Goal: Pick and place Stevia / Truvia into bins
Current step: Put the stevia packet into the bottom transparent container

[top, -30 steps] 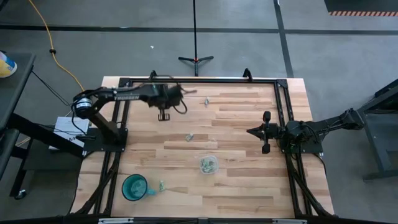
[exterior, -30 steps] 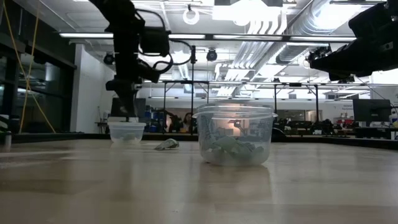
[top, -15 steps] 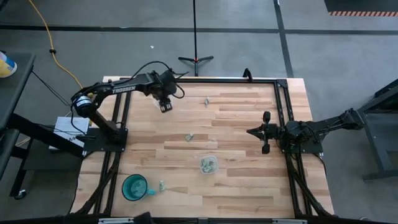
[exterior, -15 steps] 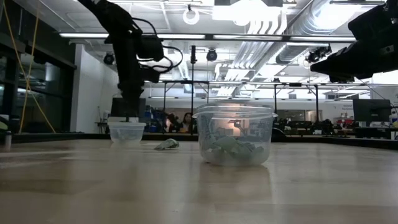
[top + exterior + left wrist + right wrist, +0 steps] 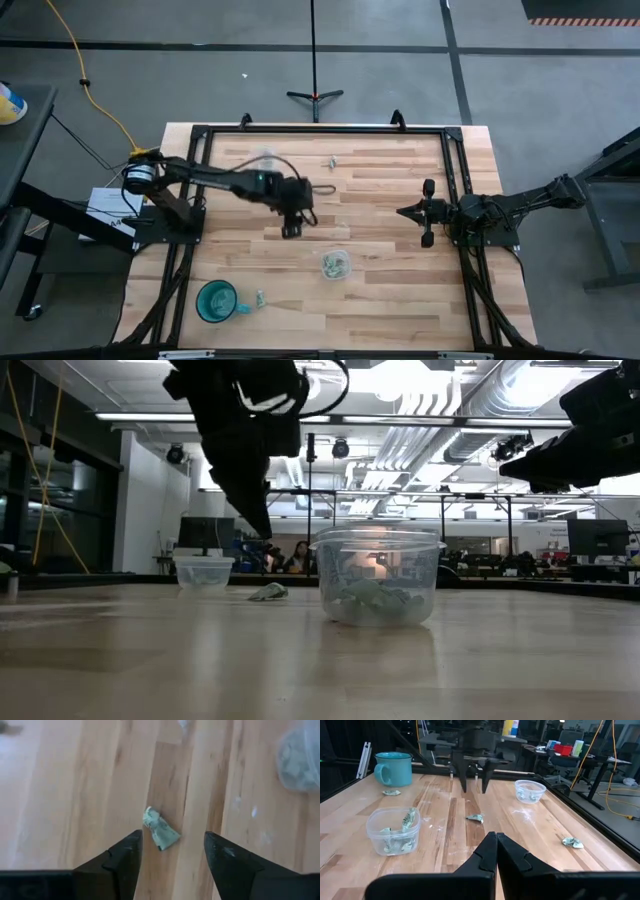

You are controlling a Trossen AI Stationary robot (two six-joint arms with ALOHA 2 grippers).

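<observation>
- Two dark arms work over a pale plank table (image 5: 400, 300) with a black frame around its edge.
- The left gripper (image 5: 291, 228) hangs above the table's middle, its two dark, wedge-shaped fingers spread wide and holding nothing.
- Its wrist view shows a crumpled pale green and white sachet (image 5: 160, 828) lying on the wood between those fingers (image 5: 125, 857), touching neither.
- The right wrist view shows the same sachet (image 5: 475, 818) with the left gripper (image 5: 473, 781) above and behind it, clear of the table.
- The right gripper (image 5: 414, 212) waits near the table's right edge; its fingers (image 5: 487, 852) are pressed together, empty.
- A round clear plastic cup (image 5: 335, 264) with a whitish rim stands just toward the near side of the middle, holding several folded green sachets; the low view shows them heaped on its bottom (image 5: 375, 600).
- A second clear cup (image 5: 529, 790) stands toward the far left; in the high view it is only a faint pale blur (image 5: 265, 158), and what it holds cannot be made out.
- One more sachet (image 5: 331, 162) lies near the far edge, well apart from both cups.
- A glossy teal handled mug (image 5: 216, 300) sits at the near left corner, with another sachet (image 5: 260, 297) just beside it.
- The low view shows the room behind, with ceiling pipes and lights.
</observation>
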